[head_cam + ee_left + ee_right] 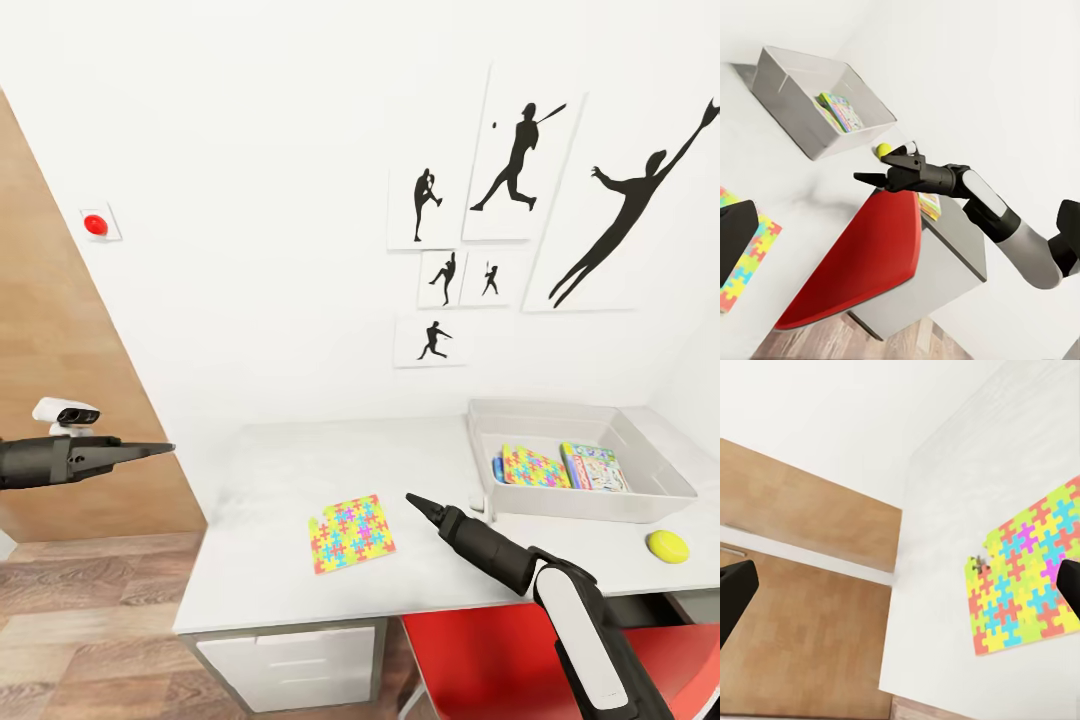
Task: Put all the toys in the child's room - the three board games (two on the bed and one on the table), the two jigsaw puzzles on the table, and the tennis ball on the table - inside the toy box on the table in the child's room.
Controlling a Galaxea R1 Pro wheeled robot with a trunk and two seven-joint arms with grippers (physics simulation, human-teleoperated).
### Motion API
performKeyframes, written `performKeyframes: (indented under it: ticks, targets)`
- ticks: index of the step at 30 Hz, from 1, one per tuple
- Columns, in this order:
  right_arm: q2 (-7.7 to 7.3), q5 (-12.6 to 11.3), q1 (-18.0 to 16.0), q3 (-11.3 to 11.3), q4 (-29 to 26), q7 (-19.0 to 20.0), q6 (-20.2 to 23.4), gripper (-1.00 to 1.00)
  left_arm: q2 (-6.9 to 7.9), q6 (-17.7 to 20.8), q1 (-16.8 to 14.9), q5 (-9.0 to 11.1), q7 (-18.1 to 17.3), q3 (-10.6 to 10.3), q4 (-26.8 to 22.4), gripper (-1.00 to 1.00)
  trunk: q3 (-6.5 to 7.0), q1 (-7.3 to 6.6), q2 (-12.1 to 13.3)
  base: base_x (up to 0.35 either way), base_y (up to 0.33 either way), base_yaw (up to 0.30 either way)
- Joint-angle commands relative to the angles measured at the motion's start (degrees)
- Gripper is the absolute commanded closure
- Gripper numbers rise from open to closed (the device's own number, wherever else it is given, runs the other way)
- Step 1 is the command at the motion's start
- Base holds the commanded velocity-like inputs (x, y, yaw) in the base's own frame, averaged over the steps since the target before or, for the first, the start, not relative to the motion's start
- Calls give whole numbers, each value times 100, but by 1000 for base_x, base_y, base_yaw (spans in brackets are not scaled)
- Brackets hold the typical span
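Just left of the black right claw point(412, 498), the puzzle point(352, 533) is a patchwork of yellow, pink, blue, green and orange on the pale grey-white bench point(270, 470). To its right, the light-grey box point(590, 500) holds another such sheet point(533, 467) and a bright printed game point(594, 467). The ball point(667, 545) is yellow-green and the chair point(480, 660) red.

Readable text: none is showing.
Board game point(595, 467) cover in toy box point(655, 470): print is appearing too small to read.

We log a child's room: baseball silhouette pictures point(520, 160) above a desk point(260, 470), toy box point(640, 495) at its right edge.
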Motion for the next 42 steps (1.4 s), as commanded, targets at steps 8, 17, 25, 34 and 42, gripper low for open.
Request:
performKeyframes:
  ticks: [8,17,25,34,42]
  targets:
    - [-4,2,-5,-8,-3,5,12,-100,3,61,-4,-1,-21,-2,1,-100,-12,4,-12,0,187,0]
    - [-2,2,-5,-8,-3,-1,6,-100,1,61,-4,3,-21,-2,4,-100,-12,4,-12,0,138,0]
    - [0,2,-5,-4,-3,-319,2,-100,-1,61,-4,3,-21,-2,3,-100,-12,4,-12,0,18,0]
    - [12,-20,-8,5,-79,-2149,63,-100,-2,61,-4,5,-21,-2,5,-100,-12,4,-12,0,1,0]
    - [144,-61,-412,211,-69,-3520,185,-100,-7,61,-4,8,-21,-2,36,-100,-12,4,-12,0,0,0]
